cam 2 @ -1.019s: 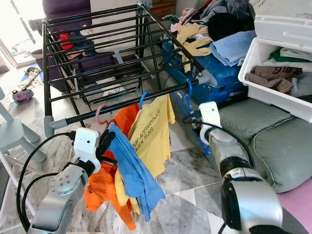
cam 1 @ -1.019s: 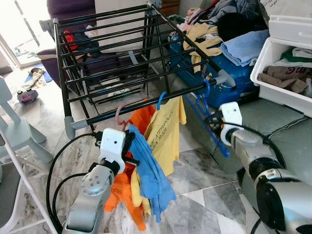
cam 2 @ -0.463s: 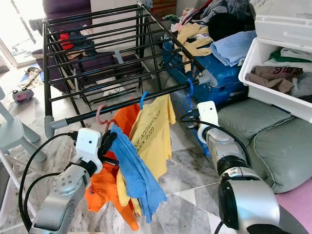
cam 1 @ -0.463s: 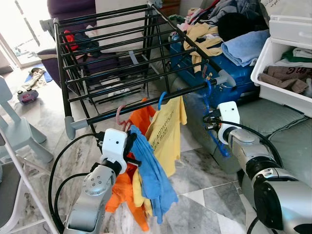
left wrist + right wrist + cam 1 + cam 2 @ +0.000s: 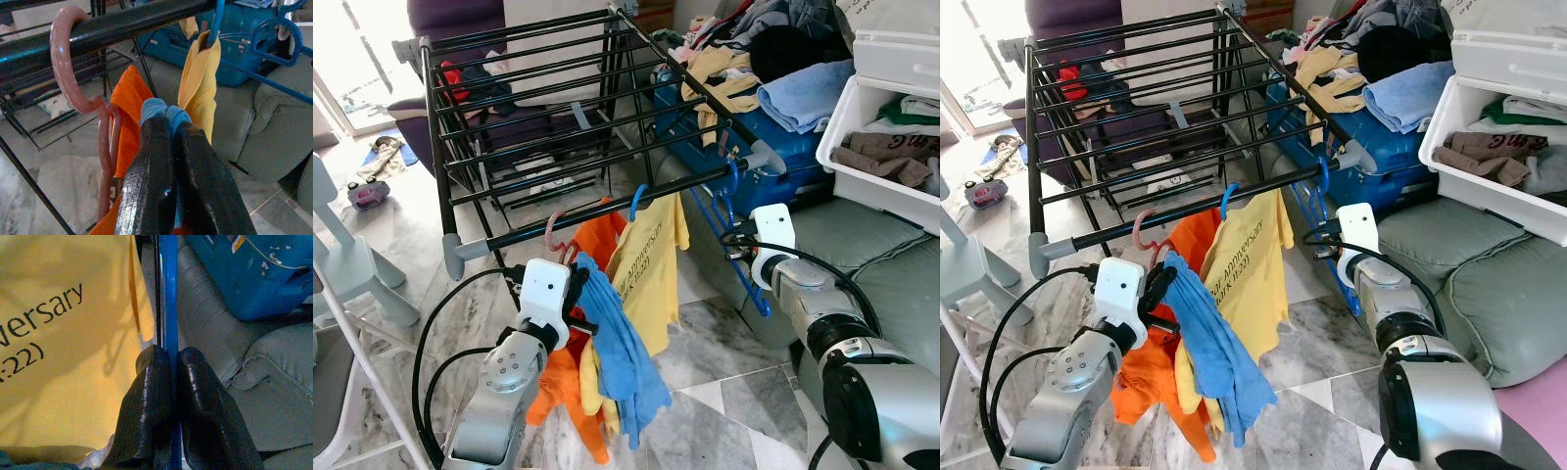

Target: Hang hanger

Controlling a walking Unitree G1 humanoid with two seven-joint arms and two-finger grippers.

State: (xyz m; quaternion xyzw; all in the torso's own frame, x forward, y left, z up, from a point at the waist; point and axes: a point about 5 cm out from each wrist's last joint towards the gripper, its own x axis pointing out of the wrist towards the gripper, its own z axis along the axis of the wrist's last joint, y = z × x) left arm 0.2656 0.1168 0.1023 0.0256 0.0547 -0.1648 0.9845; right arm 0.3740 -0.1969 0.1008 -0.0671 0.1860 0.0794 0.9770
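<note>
My right tool (image 5: 736,242) is clamped on the blue hanger (image 5: 742,257), and over the last second I have barely moved it; its hook (image 5: 731,176) sits at the right end of the rack's near rail (image 5: 607,214), just short of the grey end cap. A second ago the hanger stood about as high, already by the rail; now the hook looks to be over the bar or touching it, though I cannot tell if it has fully caught. I judge the hang nearly done: what is left is to let the hook settle and release.

My left tool (image 5: 168,161) has stayed closed on a fold of blue cloth (image 5: 617,343), near the left half of the same rail, beside the pink hanger (image 5: 80,93) with its orange shirt (image 5: 597,240) and the yellow shirt (image 5: 646,264) on its own blue hook.

Containers sit to the right. The white bin (image 5: 876,147) holds folded clothes in brown, green and white, with a white lid or second box above it. The blue suitcase (image 5: 783,162), far right of the rack, carries a heap of laundry: a light blue towel (image 5: 803,93), yellow garments, something black. A grey cushion (image 5: 1489,284) lies near right.
</note>
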